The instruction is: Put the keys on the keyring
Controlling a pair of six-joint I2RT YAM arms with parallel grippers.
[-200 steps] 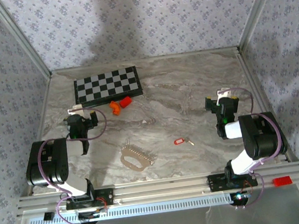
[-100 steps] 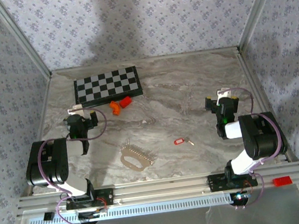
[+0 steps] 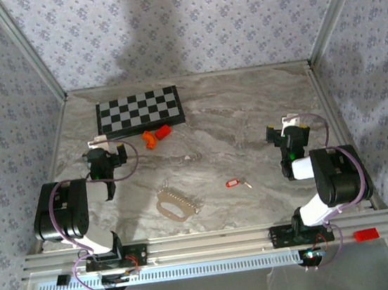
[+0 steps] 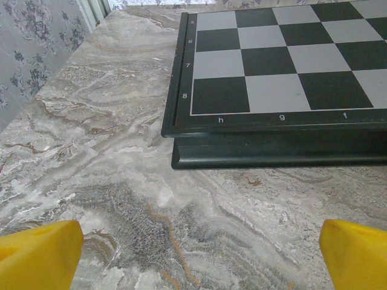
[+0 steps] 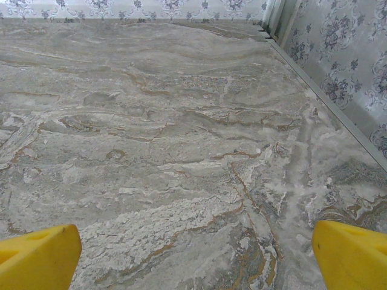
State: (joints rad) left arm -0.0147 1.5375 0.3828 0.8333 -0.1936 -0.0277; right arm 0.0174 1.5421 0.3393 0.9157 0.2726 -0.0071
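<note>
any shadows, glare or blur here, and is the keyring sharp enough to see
Top external: broad soft shadow on the back wall; keyring small but clearly red, keys beside it barely resolved. Left wrist: chessboard crisp, edge letters legible. Right wrist: table evenly lit, no glare.

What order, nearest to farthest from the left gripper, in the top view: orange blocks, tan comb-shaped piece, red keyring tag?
1. Two orange plastic blocks, ahead-right of the left gripper.
2. Tan comb-shaped piece, nearer the front edge, centre-left.
3. Red oblong plastic keyring tag, farthest right.
</note>
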